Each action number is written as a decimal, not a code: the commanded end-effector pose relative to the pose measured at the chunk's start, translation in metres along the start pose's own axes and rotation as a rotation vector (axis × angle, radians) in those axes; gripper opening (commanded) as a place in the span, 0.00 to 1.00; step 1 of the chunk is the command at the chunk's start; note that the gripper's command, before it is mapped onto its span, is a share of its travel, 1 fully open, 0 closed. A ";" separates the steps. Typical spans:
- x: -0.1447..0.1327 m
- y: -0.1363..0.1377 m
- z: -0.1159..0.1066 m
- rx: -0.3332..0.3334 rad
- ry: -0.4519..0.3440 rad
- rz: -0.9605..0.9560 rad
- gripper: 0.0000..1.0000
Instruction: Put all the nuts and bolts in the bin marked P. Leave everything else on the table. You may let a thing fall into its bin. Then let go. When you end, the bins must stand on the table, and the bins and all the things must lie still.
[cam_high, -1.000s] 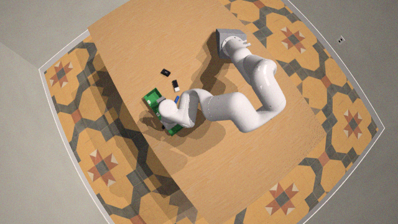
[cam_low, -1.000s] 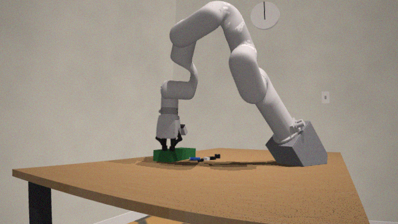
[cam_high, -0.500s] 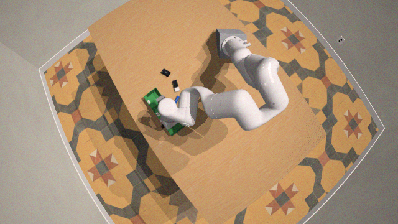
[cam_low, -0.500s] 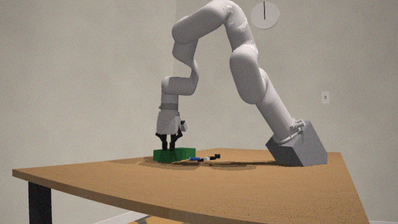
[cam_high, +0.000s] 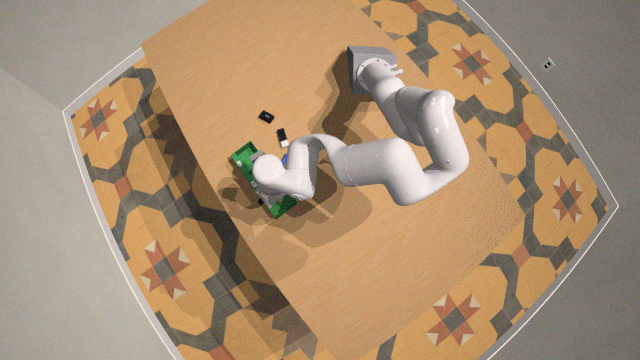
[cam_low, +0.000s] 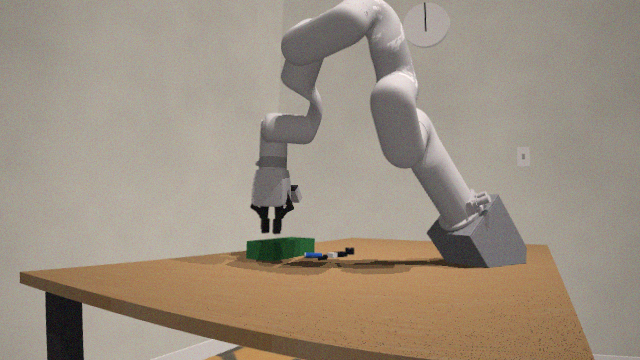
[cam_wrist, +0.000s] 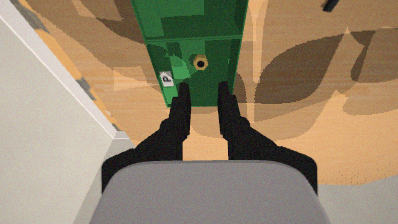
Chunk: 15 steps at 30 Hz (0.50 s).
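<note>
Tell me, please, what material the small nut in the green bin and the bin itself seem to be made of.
The nut looks like brass or another yellowish metal: golden-tan colour, round with a dark hole. It is too small to show any shine, so this is uncertain. The green bin looks like matte plastic, perhaps painted: flat, even green walls with no grain and no gloss.
</note>
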<state>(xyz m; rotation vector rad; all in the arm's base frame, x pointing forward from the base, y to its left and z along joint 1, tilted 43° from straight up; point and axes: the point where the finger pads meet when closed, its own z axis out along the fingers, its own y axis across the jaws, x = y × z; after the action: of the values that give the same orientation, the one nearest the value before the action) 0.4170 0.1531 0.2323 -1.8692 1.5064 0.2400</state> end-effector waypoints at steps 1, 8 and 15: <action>0.007 0.014 -0.002 0.003 0.000 0.096 0.29; 0.026 0.051 -0.003 0.003 0.000 0.096 0.29; 0.052 0.103 -0.005 0.002 0.001 0.096 0.29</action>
<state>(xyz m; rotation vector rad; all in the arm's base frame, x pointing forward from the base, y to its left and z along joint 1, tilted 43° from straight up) 0.3610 0.1188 0.1811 -1.8006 1.6026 0.2876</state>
